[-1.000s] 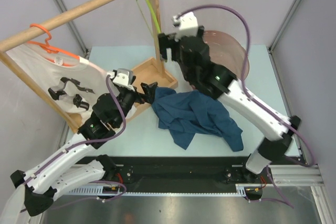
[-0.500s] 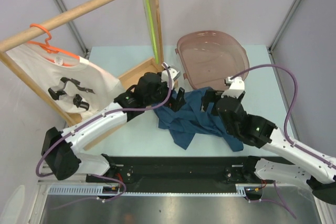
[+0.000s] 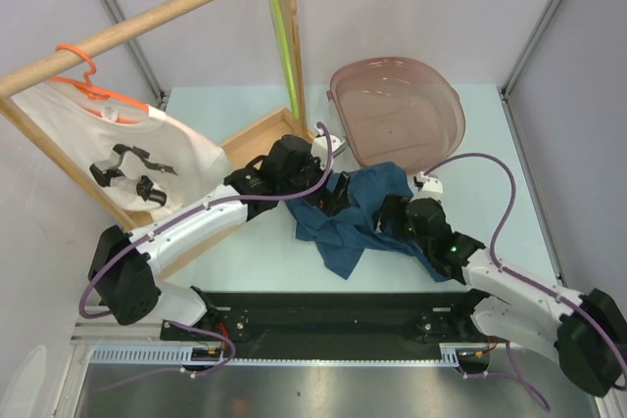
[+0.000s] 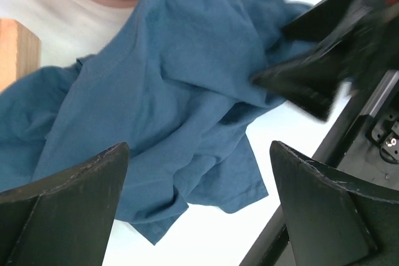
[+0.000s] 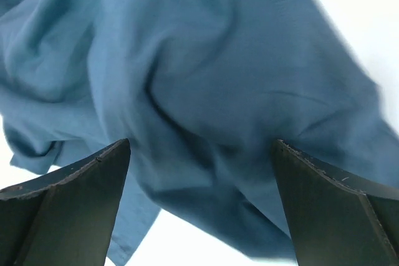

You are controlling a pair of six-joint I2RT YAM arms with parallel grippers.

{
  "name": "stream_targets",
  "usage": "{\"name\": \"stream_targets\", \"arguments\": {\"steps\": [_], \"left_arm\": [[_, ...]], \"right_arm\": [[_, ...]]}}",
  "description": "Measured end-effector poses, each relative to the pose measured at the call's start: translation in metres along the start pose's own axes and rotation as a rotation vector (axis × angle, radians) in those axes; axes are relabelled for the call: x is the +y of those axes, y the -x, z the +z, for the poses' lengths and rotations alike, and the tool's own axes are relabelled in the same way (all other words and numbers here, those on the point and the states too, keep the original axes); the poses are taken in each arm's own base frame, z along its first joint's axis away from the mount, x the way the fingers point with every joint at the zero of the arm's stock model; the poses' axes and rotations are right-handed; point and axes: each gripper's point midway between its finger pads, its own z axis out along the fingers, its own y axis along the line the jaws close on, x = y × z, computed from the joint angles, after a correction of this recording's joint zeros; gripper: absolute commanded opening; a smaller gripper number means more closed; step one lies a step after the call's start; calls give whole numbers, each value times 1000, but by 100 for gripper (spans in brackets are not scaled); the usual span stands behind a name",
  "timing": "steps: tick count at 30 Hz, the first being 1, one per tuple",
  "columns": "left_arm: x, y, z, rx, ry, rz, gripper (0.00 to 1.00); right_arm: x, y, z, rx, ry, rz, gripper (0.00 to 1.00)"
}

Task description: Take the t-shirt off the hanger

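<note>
The left gripper point(image 3: 335, 193), in the middle of the overhead view, has its jaws spread wide with nothing in them. It hovers well above the left part of a crumpled blue shirt point(image 3: 343, 237). Just to its right, the right gripper point(image 3: 388, 216) is equally wide and empty, its fingers low over the same heap. Whether they touch the cloth cannot be told. The blue shirt lies loose on the table point(image 3: 250, 247), and a green hanger point(image 3: 279, 26) hangs bare at upper centre, so this shirt seems already freed. A white shirt point(image 3: 176, 149) hangs on an orange hanger point(image 3: 83, 75) at upper left, probably the work that remains. To do the step well, the right gripper should probably stay low and close on the blue cloth, and the two arms should keep apart because they sit close together. The table is pale, smooth and flat. A brownish basin point(image 3: 451, 105) rests at upper right, touching the blue shirt's far edge. A wooden rail point(image 3: 147, 22) slants across the upper left above a wooden base point(image 3: 257, 139). Plain grey walls enclose the space.
</note>
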Motion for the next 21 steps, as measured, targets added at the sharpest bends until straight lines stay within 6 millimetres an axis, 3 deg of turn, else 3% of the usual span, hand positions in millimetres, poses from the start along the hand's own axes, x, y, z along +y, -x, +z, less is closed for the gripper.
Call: {"name": "stream_targets", "arguments": {"steps": [2,8,13,15,18,21], "left_arm": [[-1,4,-4,-21,-2,5,100],[-2,29,-29,-142,25,25,100],[7,45,-49,-238,77,22,100],[16,47,-56,-263,124,26,100],[28,55,-69,-316,178,5,100],[26,60,-78,-356,182,5,100]], "right_arm": [[9,-8,10,24,49,-4,100],[61,-41,41,116,181,-134,100],[134,-47,65,125,241,-276,100],[155,-47,73,107,238,-311,100],[166,-53,85,93,164,-369,100],[161,-70,93,92,91,-444,100]]}}
